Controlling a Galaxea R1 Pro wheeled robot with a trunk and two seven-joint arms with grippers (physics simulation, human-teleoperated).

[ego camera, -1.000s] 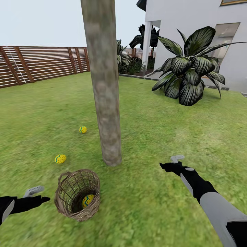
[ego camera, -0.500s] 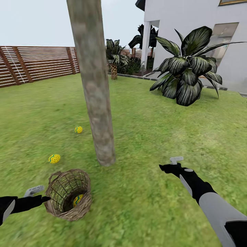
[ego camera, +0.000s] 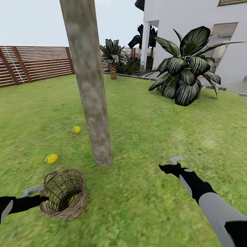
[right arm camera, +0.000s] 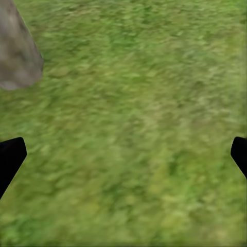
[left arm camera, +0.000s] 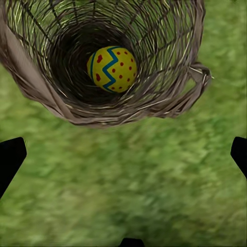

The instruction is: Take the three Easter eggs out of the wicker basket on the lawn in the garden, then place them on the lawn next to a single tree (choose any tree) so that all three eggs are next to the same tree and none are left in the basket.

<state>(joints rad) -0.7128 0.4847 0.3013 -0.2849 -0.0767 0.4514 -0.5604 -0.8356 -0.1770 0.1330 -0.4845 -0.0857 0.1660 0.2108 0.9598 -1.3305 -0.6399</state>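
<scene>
Wicker basket (left arm camera: 62, 103) holds one Easter egg (left arm camera: 112, 69); both tools spread apart, empty

You see a brown woven wicker basket (ego camera: 63, 199) on green lawn (ego camera: 154, 130); the egg inside (left arm camera: 112, 69) is yellow with red dots and a blue zigzag. Two yellow eggs (ego camera: 51, 158) (ego camera: 76, 129) lie by the mottled grey-brown tree (ego camera: 92, 103). Fence (ego camera: 34, 63) brown, house (ego camera: 192, 17) white, broad-leaved plant (ego camera: 185, 73) dark green, pale-streaked
</scene>
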